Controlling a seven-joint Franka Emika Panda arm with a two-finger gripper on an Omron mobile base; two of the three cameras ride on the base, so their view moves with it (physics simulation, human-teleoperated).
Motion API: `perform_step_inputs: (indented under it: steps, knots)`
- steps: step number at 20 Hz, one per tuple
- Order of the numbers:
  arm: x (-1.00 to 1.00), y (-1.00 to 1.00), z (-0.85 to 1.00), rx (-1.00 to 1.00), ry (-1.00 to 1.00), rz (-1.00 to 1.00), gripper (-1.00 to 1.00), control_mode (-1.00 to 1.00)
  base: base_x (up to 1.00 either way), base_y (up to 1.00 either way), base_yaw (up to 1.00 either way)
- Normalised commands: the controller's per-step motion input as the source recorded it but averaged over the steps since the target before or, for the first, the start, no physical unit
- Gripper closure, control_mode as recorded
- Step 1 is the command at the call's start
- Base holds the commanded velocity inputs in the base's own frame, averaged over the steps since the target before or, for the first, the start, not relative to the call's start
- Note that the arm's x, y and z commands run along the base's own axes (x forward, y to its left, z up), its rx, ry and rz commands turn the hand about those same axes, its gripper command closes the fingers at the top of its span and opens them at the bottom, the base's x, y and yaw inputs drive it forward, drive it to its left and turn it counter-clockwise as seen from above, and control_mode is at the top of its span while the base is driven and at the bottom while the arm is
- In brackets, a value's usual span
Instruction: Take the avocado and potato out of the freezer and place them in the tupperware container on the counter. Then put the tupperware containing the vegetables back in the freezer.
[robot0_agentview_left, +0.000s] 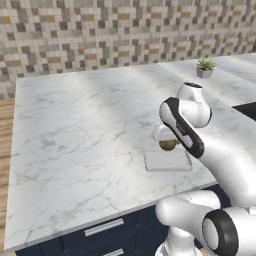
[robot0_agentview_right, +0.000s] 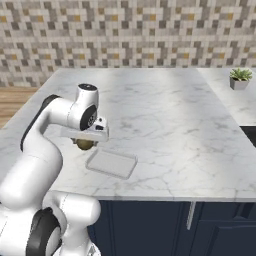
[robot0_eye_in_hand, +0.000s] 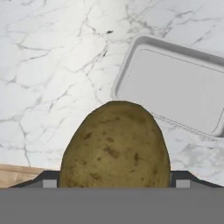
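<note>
My gripper (robot0_agentview_left: 168, 144) (robot0_agentview_right: 86, 143) (robot0_eye_in_hand: 114, 183) is shut on the potato (robot0_agentview_left: 169, 145) (robot0_agentview_right: 86, 145) (robot0_eye_in_hand: 114, 146), an olive-brown speckled lump held just above the white marble counter (robot0_agentview_left: 75, 130) (robot0_agentview_right: 175, 115) (robot0_eye_in_hand: 52, 65). The tupperware container (robot0_agentview_left: 167, 161) (robot0_agentview_right: 111, 164) (robot0_eye_in_hand: 175, 89), a shallow translucent tray, lies empty on the counter near its front edge. The potato hangs beside the tray's rim, just behind it in the base views, not over its inside. The avocado and the freezer are out of view.
A small potted plant (robot0_agentview_left: 205, 68) (robot0_agentview_right: 240, 79) stands at the counter's far right. A dark recess (robot0_agentview_left: 247, 109) (robot0_agentview_right: 250, 135) cuts into the counter on the right. Navy drawers (robot0_agentview_left: 100, 230) (robot0_agentview_right: 165, 220) run below. Wooden floor (robot0_agentview_left: 5, 130) shows at the left.
</note>
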Motion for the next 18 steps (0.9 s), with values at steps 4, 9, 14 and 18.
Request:
perform_step_inputs:
  steps: [4,9,14,18]
  knots:
    - [0.73,0.0,-0.71,0.0,0.09,-0.02,1.0,-1.0,0.0,0.0,0.0]
    - [0.41,0.0,-0.67,0.0,0.0,-0.01,1.0,-1.0,0.0,0.0,0.0]
    - [0.13,0.0,-0.66,-0.03,0.0,0.0,1.0,-1.0,0.0,0.0,0.0]
    - [0.19,-0.03,-0.53,-0.05,0.0,0.0,1.0,-1.0,0.0,0.0,0.0]
